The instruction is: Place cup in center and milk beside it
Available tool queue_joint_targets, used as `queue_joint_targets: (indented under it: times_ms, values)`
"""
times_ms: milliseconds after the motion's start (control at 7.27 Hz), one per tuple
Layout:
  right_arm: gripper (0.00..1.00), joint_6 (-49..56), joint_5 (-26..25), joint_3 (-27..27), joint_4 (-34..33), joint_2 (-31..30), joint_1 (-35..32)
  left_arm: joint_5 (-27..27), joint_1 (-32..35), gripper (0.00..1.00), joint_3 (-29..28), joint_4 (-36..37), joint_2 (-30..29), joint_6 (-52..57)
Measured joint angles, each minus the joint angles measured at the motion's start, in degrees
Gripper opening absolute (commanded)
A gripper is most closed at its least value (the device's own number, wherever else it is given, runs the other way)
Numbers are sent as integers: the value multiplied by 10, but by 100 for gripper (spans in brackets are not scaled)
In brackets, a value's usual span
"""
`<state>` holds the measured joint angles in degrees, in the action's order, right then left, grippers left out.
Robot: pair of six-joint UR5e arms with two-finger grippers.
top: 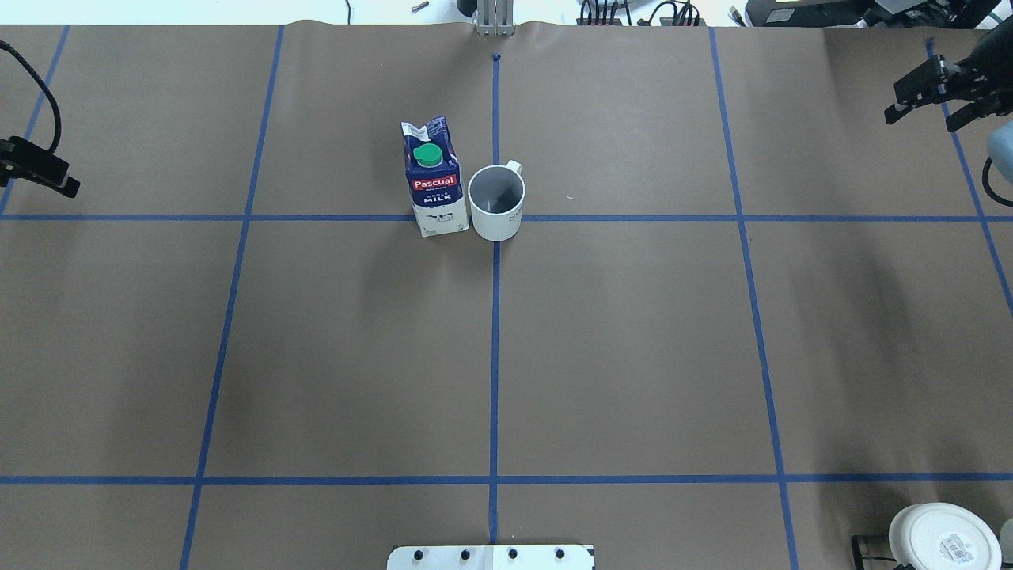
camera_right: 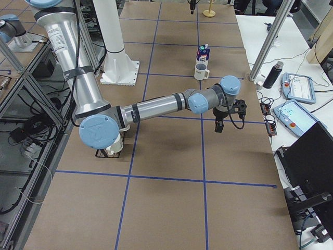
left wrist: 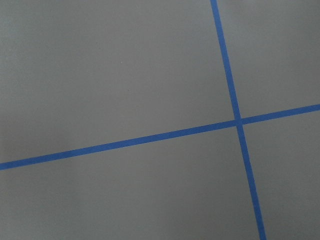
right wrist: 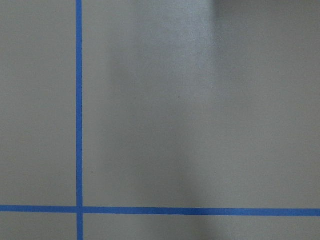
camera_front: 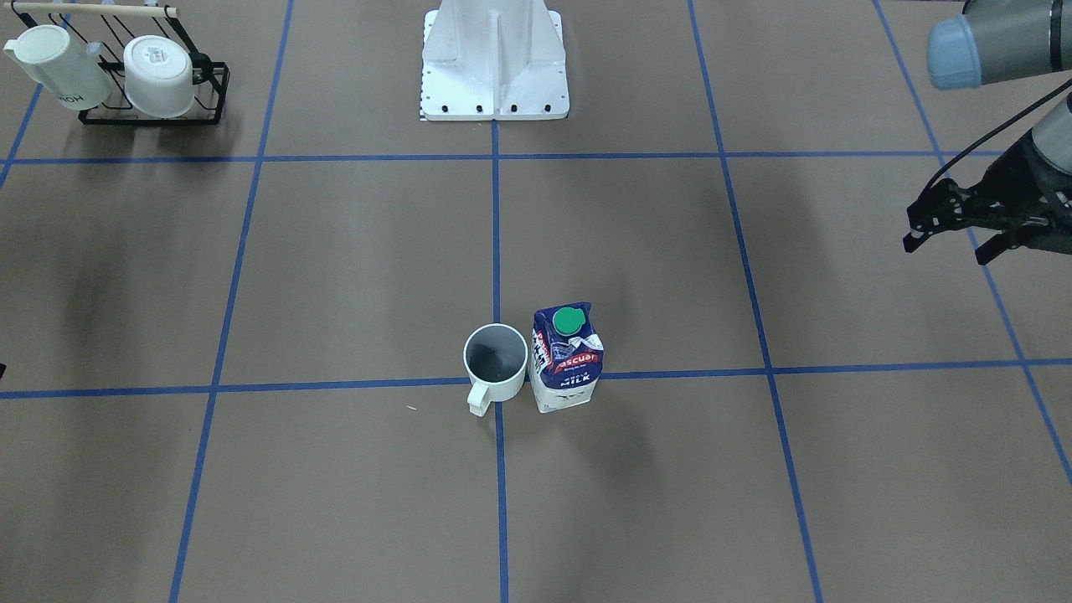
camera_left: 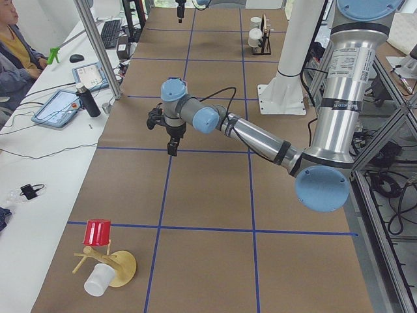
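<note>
The cup point(camera_front: 496, 362), a plain white mug with a grey inside, stands upright on the crossing of the blue tape lines at the table's middle; it also shows in the overhead view point(top: 496, 202). The milk point(camera_front: 567, 356) carton stands upright right next to it, green cap up, on the robot's left side point(top: 434, 178). My left gripper point(camera_front: 946, 249) is open and empty, far off at the table's left end. My right gripper point(top: 920, 123) is open and empty, far off at the right end. Both wrist views show only bare table.
A black rack point(camera_front: 151, 79) with two other white mugs stands near the robot's right side. The white robot base point(camera_front: 494, 63) is at the near edge. A wooden mug tree with a red cup point(camera_left: 98, 231) stands at the left end.
</note>
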<state>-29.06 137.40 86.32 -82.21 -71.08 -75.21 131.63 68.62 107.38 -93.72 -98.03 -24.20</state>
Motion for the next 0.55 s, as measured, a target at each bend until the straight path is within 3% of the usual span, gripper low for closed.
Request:
queue_joint_targets:
  times_ms: [550]
  values:
    - [100, 2, 0, 0, 2, -1, -1, 0, -1, 98, -1, -1, -7, -1]
